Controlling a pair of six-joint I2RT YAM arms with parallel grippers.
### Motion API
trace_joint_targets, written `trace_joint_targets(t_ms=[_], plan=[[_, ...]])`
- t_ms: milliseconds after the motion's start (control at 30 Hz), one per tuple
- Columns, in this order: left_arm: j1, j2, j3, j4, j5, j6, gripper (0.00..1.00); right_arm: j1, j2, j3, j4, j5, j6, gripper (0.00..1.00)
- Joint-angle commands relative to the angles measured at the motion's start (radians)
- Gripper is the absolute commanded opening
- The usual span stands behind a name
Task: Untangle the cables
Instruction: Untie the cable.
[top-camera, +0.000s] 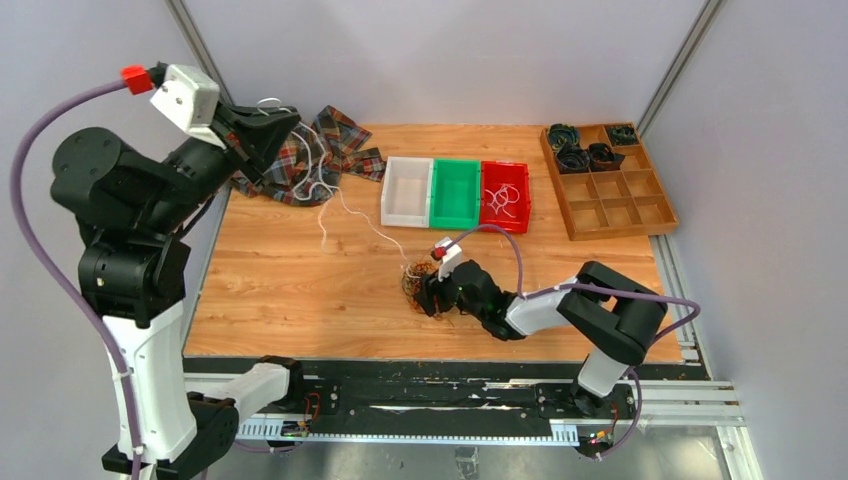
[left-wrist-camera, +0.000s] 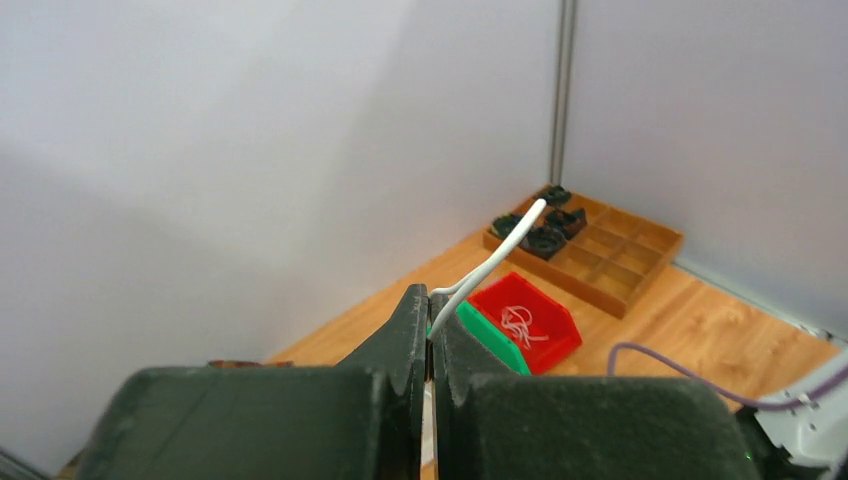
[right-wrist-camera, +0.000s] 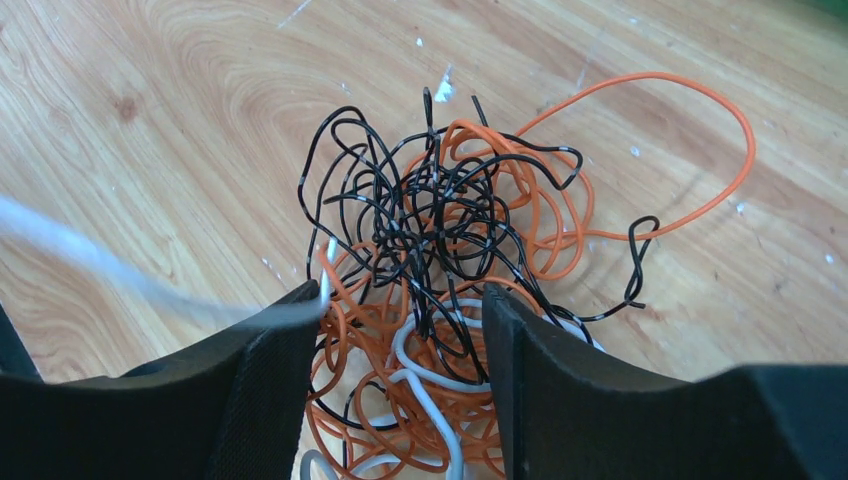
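Observation:
A tangle of orange, black and white cables (top-camera: 418, 282) lies on the wooden table near the front middle, and fills the right wrist view (right-wrist-camera: 450, 230). My right gripper (top-camera: 432, 296) is low over it and open. In the right wrist view the right gripper (right-wrist-camera: 400, 310) has its jaws on either side of the white and orange loops. My left gripper (top-camera: 288, 125) is raised high at the back left. In the left wrist view the left gripper (left-wrist-camera: 430, 300) is shut on a white cable (left-wrist-camera: 490, 265). That white cable (top-camera: 350, 212) trails down across the table to the tangle.
A plaid cloth (top-camera: 340, 135) lies at the back left under loose white loops. White bin (top-camera: 408, 195), green bin (top-camera: 455, 195) and red bin (top-camera: 520, 170) stand in a row; the red one holds white cables. A wooden divided tray (top-camera: 620, 210) at the back right holds dark coiled rolls (top-camera: 585, 152).

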Motion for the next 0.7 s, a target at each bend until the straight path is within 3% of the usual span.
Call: trace_joint_targets(t_ms=[0,167,400,667], plan=[[0.023,0.001,0.042,0.063,-0.098,-0.043,0.01,-0.009,-0.039,-0.089,-0.023,0.062,0.028,0.62],[0.027,-0.014,-0.054,0.090,-0.036,-0.065,0.01,-0.009,-0.141,-0.104,-0.053,0.068,0.030,0.71],[0.027,-0.033,-0.129,0.122,0.007,-0.085,0.01,-0.008,-0.351,0.104,-0.288,-0.014,-0.051,0.77],[0.026,-0.053,-0.232,0.162,0.107,-0.129,0.01,-0.008,-0.362,0.311,-0.315,-0.161,-0.096,0.80]])
